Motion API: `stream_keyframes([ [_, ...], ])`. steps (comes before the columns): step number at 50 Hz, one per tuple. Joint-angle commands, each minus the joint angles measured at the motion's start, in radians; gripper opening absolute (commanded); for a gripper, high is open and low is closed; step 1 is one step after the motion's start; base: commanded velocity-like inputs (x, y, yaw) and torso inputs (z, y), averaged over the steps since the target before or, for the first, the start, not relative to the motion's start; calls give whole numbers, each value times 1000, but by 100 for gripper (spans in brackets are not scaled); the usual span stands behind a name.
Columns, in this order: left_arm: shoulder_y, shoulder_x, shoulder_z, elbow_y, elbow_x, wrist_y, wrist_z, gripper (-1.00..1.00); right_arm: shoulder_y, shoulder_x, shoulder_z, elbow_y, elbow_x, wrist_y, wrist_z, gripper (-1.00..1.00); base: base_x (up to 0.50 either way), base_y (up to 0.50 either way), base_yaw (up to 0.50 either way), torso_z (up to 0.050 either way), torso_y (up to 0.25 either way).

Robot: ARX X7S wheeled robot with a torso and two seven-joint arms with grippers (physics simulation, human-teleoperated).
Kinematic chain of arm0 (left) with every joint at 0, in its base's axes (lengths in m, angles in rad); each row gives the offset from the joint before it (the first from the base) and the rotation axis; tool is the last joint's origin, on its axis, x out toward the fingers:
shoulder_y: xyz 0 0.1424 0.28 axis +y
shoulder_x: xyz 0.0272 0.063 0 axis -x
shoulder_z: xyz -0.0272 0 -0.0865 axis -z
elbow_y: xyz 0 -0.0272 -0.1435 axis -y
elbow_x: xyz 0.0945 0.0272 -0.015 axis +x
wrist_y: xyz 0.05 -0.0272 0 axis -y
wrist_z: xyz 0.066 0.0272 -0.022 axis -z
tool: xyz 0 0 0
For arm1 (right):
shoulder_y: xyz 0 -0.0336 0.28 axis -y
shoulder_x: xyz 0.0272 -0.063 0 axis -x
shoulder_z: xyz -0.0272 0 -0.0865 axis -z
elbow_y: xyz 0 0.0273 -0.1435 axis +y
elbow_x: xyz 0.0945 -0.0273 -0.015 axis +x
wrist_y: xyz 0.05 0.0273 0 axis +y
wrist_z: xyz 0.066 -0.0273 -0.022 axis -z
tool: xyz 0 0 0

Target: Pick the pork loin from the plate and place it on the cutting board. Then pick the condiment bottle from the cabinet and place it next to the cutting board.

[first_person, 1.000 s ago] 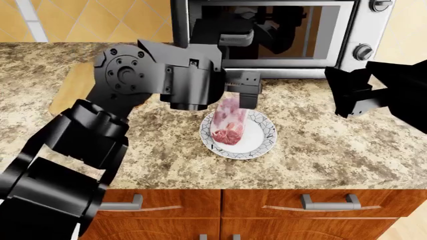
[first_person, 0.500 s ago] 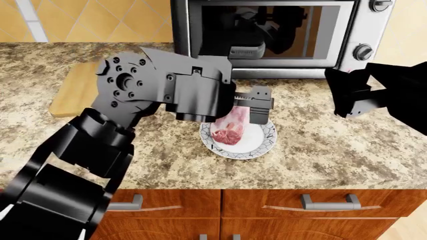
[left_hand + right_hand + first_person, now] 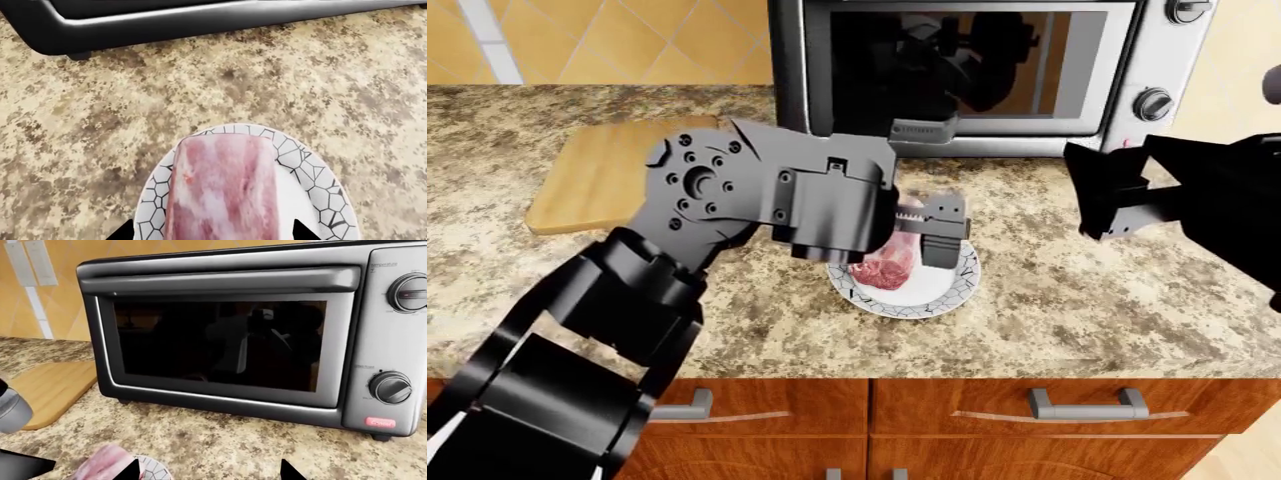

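Observation:
The pork loin (image 3: 885, 268) lies on the plate (image 3: 945, 292) in front of the toaster oven. My left gripper (image 3: 941, 235) is low over it and open. In the left wrist view the loin (image 3: 223, 190) lies between the two fingertips (image 3: 301, 232), with a strip of plate (image 3: 307, 180) showing on each side. The cutting board (image 3: 601, 170) lies at the far left. My right gripper (image 3: 1101, 200) hovers open and empty to the right of the plate; its wrist view shows the loin (image 3: 100, 462) and the board (image 3: 50, 390). The condiment bottle is out of view.
A steel toaster oven (image 3: 961, 70) stands at the back of the granite counter (image 3: 1094, 300), just behind the plate; it fills the right wrist view (image 3: 227, 340). Wooden drawers with metal handles (image 3: 1081, 405) run below the counter's front edge.
My left gripper has come down and toward the plate's right side, now straddling the loin. The right gripper has shifted slightly left. The loin has not moved.

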Motion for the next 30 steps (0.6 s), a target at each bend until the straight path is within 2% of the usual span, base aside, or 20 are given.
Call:
stream_keyframes([
  [1,11,2,38,0,-12,4,-18,100,-60,7,16,-21,-14,-36,-17,100,0,0,0,0,0],
  [17,-1,12,90,-21,7,25,26,100,-153,23,45,-47,-52,-94,-64,100,0,0,0,0,0],
  [30,-2,5,118,-27,-10,34,38,100,-164,22,29,-42,-83,-120,-85,100,0,0,0,0,0],
])
